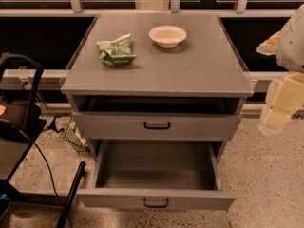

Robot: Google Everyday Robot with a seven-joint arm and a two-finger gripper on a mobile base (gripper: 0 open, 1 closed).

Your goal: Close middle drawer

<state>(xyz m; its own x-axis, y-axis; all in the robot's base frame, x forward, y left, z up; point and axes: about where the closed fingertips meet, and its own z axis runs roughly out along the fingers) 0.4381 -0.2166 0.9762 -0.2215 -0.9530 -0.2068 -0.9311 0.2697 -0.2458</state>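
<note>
Wide grey middle drawer (156, 175) with black bar handle, pulled far out beneath the table's front edge; pale yellowish gripper (280, 109) waits off the right edge, probably pre-approach, grip open

My claw (276, 118) hangs at the right edge of view, clear of the grey cabinet (199, 70) and higher than its upper drawer (199, 126). That drawer, to my claw's left, is out only a little. Lower and to the left, the middle drawer (156, 167) is pulled far out, its small black handle (156, 203) facing the camera. Left of my claw, a white bowl (167, 36) sits on the cabinet top. A crumpled green bag (116, 50) lies further left, apart from the bowl. Speckled floor (266, 175) lies below my claw.
</note>
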